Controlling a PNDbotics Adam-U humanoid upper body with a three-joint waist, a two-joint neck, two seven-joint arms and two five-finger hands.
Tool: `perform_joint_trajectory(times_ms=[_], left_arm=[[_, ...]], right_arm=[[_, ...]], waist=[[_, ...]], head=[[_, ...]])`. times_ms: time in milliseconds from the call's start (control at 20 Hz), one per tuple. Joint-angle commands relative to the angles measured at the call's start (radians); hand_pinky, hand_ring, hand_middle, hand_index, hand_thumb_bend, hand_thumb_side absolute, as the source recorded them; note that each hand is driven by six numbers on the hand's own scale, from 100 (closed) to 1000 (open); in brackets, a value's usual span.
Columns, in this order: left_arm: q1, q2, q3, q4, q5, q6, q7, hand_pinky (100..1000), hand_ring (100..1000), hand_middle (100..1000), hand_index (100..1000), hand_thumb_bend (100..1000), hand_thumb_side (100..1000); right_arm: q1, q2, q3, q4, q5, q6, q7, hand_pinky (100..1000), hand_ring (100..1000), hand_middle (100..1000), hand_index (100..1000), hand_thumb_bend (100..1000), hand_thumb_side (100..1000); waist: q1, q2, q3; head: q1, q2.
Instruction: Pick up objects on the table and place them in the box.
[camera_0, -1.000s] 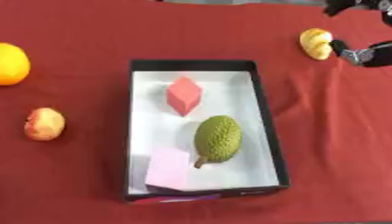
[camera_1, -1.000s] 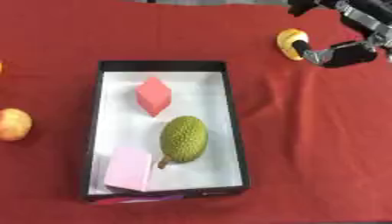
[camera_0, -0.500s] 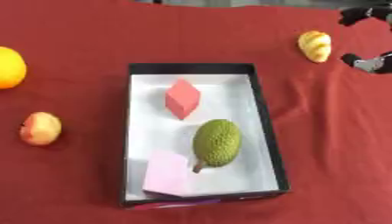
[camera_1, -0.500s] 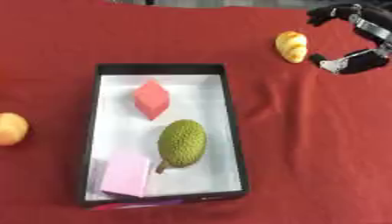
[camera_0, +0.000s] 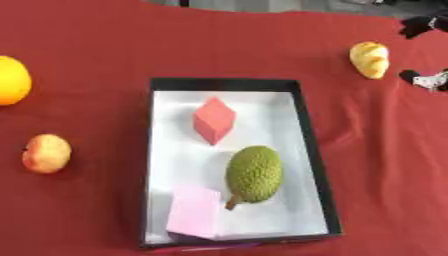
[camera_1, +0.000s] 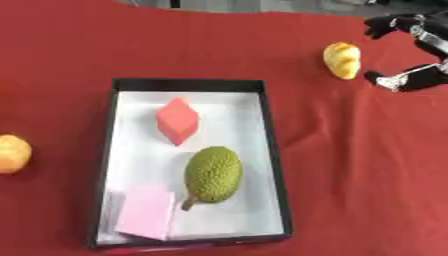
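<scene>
Three things already sit in the black-walled white-floored box (camera_1: 273, 150), while the right hand (camera_1: 418, 75), fingers spread apart and empty, hovers just right of the small yellow bread-shaped piece (camera_1: 342, 59).

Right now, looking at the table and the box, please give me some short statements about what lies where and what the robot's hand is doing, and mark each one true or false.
1. The green spiky fruit lies inside the box. True.
2. The right hand is holding the yellow bread-shaped thing. False: the hand is beside it, open, and holds nothing.
3. The red block is in the box, farther from the robot than the green fruit. True.
4. The pink block lies on the red cloth outside the box. False: it is in the near left corner of the box.
5. An orange and a peach-coloured fruit lie on the cloth, left of the box. True.
</scene>
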Motion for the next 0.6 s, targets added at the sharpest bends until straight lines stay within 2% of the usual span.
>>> perform_joint_trajectory(times_ms=[50, 600], left_arm=[[-0.016, 0.031, 0.002, -0.008, 0.002, -0.003, -0.006, 766, 786, 637, 748, 100, 691], [-0.042, 0.029, -0.005, -0.006, 0.011, -0.008, -0.021, 768, 787, 637, 748, 100, 691]], right_arm=[[-0.019, -0.056, -0.01, 0.028, 0.008, 0.002, -0.021, 902, 789, 795, 941, 354, 210], [-0.049, -0.067, -0.011, 0.085, 0.086, 0.019, -0.105, 901, 816, 822, 945, 430, 272]], waist=[[0.001, -0.01, 0.004], [-0.009, 0.025, 0.042]], head=[[-0.01, -0.023], [-0.005, -0.057]])
